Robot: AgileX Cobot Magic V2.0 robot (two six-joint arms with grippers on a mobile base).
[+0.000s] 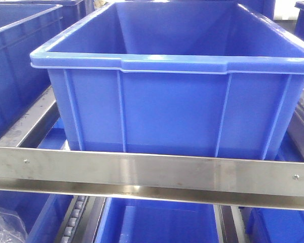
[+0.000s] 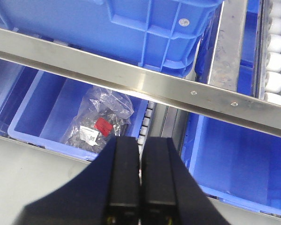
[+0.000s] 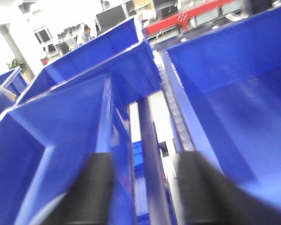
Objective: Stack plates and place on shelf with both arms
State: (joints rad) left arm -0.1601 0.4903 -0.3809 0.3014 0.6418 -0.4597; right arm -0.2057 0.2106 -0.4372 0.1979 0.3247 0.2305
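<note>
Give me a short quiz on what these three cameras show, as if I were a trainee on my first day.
1. True or false: in the front view, the big blue bin sits below the steel rail.
2. Pick one: the clear plastic bag with a red label lies A) in a lower blue bin, B) on top of the rail, C) between the left claw's fingers.
3. Fill the gap: the left claw has its fingers pressed ___, while the right claw has its fingers apart.

Key: 1 false, the bin is above the rail; 2 A; 3 together.
</note>
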